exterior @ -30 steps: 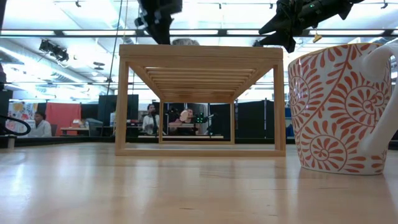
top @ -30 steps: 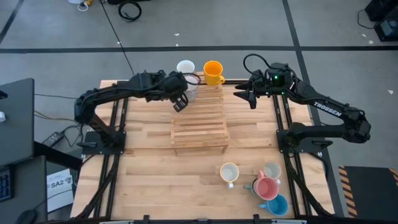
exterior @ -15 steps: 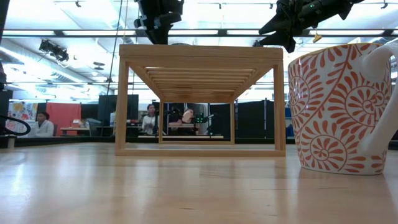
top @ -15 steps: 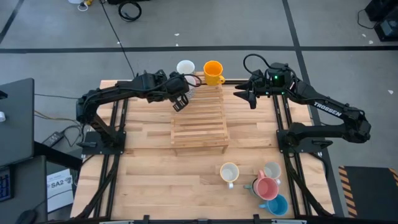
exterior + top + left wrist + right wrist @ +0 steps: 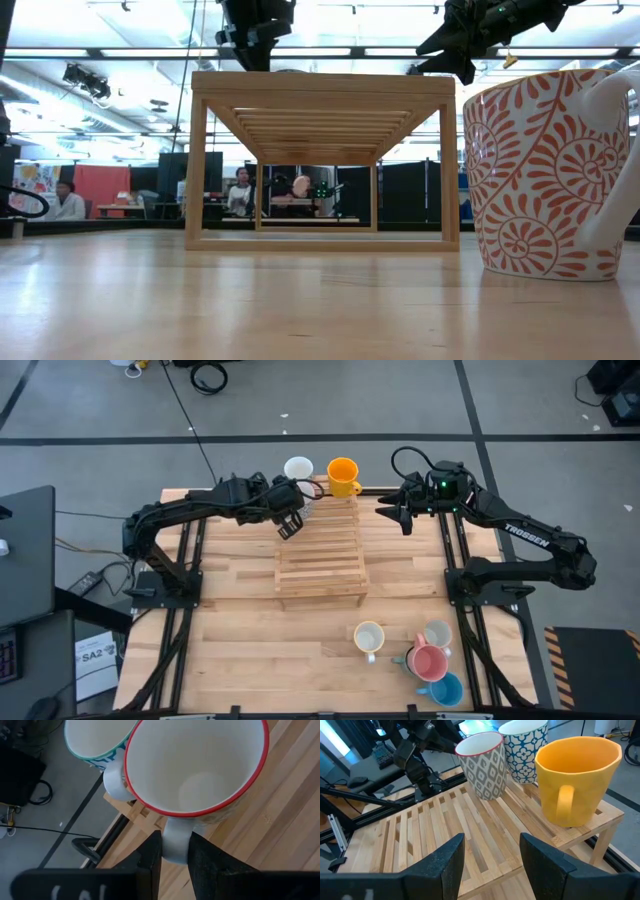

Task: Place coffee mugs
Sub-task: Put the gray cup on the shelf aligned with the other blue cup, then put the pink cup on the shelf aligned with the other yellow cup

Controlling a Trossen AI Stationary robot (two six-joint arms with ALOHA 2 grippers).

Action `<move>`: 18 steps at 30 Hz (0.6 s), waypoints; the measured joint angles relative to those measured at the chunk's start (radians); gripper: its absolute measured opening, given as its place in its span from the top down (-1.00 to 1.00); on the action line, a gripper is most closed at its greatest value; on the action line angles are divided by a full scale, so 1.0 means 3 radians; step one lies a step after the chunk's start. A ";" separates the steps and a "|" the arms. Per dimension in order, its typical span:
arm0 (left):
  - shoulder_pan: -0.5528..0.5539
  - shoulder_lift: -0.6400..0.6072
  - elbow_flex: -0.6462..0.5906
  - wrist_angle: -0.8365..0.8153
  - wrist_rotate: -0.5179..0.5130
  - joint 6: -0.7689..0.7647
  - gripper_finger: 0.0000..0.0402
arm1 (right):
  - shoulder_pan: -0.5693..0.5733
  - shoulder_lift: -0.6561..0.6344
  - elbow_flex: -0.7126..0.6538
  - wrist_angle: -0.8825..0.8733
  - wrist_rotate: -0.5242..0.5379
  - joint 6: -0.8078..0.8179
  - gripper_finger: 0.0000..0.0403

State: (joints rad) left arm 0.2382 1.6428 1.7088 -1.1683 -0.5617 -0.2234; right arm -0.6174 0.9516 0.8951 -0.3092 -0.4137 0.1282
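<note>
A red-rimmed, grey-diamond mug (image 5: 482,765) stands upright on the far end of the wooden slatted rack (image 5: 320,560). Beside it stand a blue-patterned mug (image 5: 522,747) and an orange mug (image 5: 575,780). My left gripper (image 5: 175,862) is at the rack's far left corner (image 5: 290,523) and is shut on the red-rimmed mug (image 5: 309,498). My right gripper (image 5: 490,865) is open and hovers off the rack's far right corner (image 5: 392,512), touching nothing. A cream mug (image 5: 369,637), a pale mug (image 5: 437,634), a pink mug (image 5: 430,662) and a blue mug (image 5: 446,690) sit on the table, near right. My left gripper pinches the red-rimmed mug's side handle (image 5: 176,842) between its two fingers (image 5: 150,862). It reaches in from the table's near left, slanting steeply down. The mug stays upright, with its base on the rack's slats (image 5: 487,797).
An orange-patterned mug (image 5: 545,175) stands close to the low camera on the tabletop. The rack is an open frame with slats on top (image 5: 320,100). Bare wooden table (image 5: 240,640) lies near left. People sit in the room beyond the table.
My left gripper, with the red-rimmed mug, has moved slightly down, then kept still.
</note>
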 joint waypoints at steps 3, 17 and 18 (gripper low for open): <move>-0.0001 0.0000 0.0000 -0.0003 0.0009 0.0004 0.52 | 0.0000 0.0000 0.0000 0.0000 0.0000 -0.0001 0.02; -0.0001 -0.0001 0.0000 -0.0002 0.0002 0.0041 0.06 | 0.0000 0.0000 0.0001 0.0001 0.0000 0.0000 0.02; -0.0001 -0.0001 0.0000 -0.0003 0.0002 0.0041 0.06 | -0.0001 0.0000 0.0000 0.0001 0.0000 0.0000 0.02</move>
State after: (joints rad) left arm 0.2379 1.6424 1.7088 -1.1690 -0.5610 -0.2111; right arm -0.6176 0.9516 0.8951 -0.3090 -0.4137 0.1282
